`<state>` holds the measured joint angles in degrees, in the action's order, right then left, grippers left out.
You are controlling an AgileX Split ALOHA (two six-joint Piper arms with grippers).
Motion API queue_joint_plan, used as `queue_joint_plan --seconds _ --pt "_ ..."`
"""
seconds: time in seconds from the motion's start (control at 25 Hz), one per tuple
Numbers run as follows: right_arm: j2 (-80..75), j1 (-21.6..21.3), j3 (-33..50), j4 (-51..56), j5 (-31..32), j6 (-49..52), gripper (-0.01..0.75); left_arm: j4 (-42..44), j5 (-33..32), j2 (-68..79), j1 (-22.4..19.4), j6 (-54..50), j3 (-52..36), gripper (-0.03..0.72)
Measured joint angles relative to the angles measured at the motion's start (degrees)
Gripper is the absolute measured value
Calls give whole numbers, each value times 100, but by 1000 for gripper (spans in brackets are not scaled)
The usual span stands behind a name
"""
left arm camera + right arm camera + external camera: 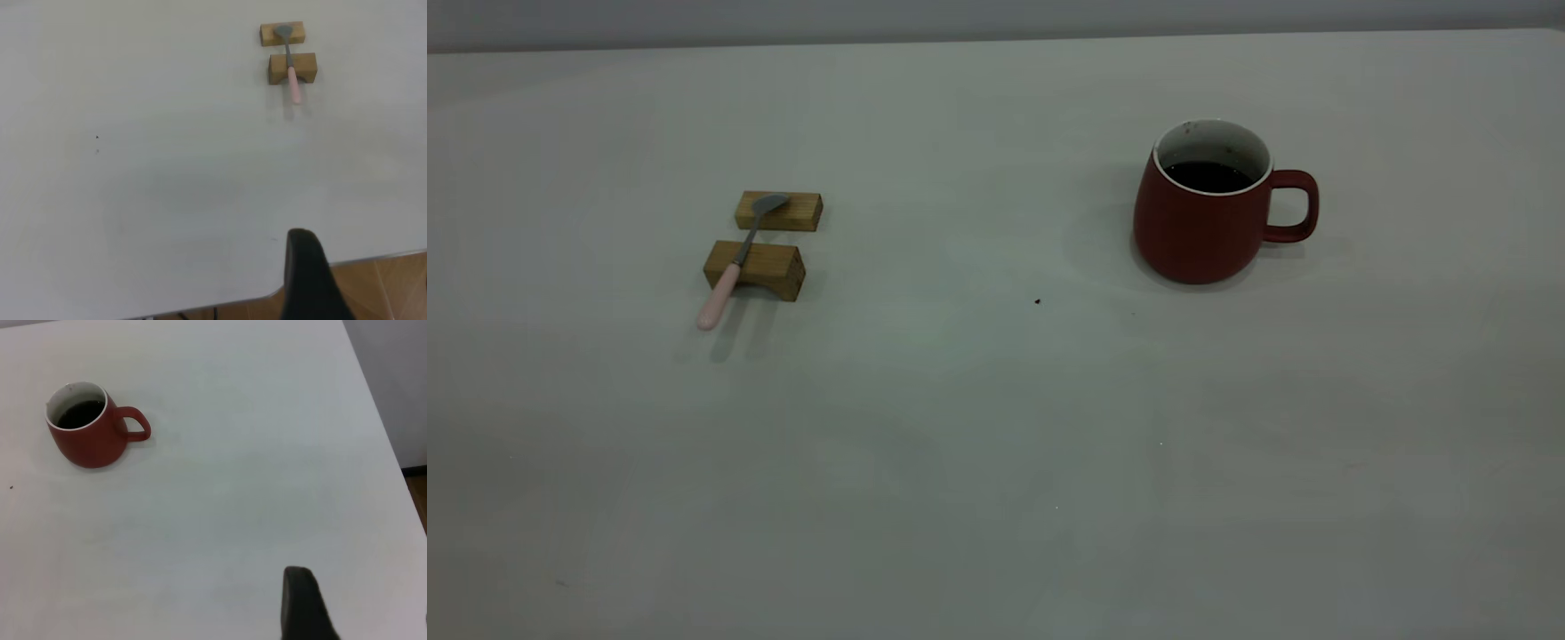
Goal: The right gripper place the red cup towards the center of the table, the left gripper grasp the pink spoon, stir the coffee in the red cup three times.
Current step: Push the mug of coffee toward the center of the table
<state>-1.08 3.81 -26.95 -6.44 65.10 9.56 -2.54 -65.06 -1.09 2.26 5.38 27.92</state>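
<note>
Counter (996, 462): broad pale surface carrying every item. Red cup (1197, 220): upright at the right side, handle turned outward to the right, well apart from the centre, so its placement is not yet done. Coffee (1208, 176): dark liquid filling the cup partway, surface flat. Two wooden blocks (752, 266): at the left, bridged by the pink spoon (734, 267), bowl on the far block, handle overhanging the near one; ungrasped, no stirring begun. Left gripper (308, 280) and right gripper (303, 603): each hangs near the counter's edge, far from its object; the left is open; whether the right is wide or narrow cannot be told.
</note>
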Motion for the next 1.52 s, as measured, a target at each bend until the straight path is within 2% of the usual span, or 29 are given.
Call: queue_joint_plan --seconds 1.28,1.52 --pt "0 0 0 0 0 -1 474 0 0 0 0 0 0 490" --pt "-285 0 0 416 -11 -125 485 0 0 0 0 0 0 490"
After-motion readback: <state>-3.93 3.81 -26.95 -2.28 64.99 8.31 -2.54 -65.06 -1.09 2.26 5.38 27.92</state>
